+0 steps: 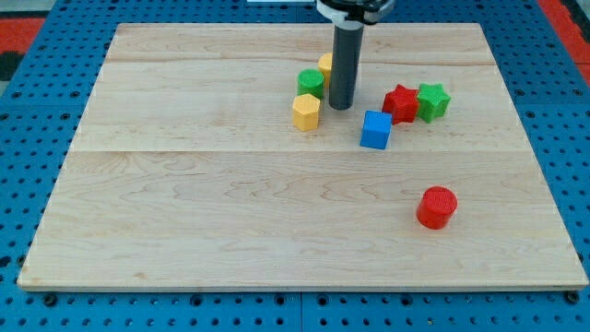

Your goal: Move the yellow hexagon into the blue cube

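**Tip moving, just right of the yellow hexagon, blue cube close by**

A pale wooden board [184, 212] is seen on a blue pegboard base [28, 138], with red patches at the view's top corners. All blocks but one are clustered in the upper middle of the board.

The dark rod is seen coming down from the view's top; my tip [341, 106] is moving on the board. No fingers or jaws are fitted to this rod, so no open or closed state can be reported.

The yellow hexagon [306, 112] is found just beside the tip, at about 9 o'clock from it; contact can't be confirmed. The blue cube [375, 129] is placed near the tip at about 4 o'clock, apart from the hexagon, with the tip roughly between the two.

A green block [311, 82], shape unclear, is seen at 12 o'clock from the hexagon, close to it or touching. A second yellow block [325, 65] is partly hidden behind the rod, at about 11 o'clock from the tip.

A red star [400, 102] is set at 1 o'clock from the blue cube, with a green star [432, 100] touching it at 3 o'clock.

A red cylinder [436, 207] is parked well apart, at about 5 o'clock from the cube.
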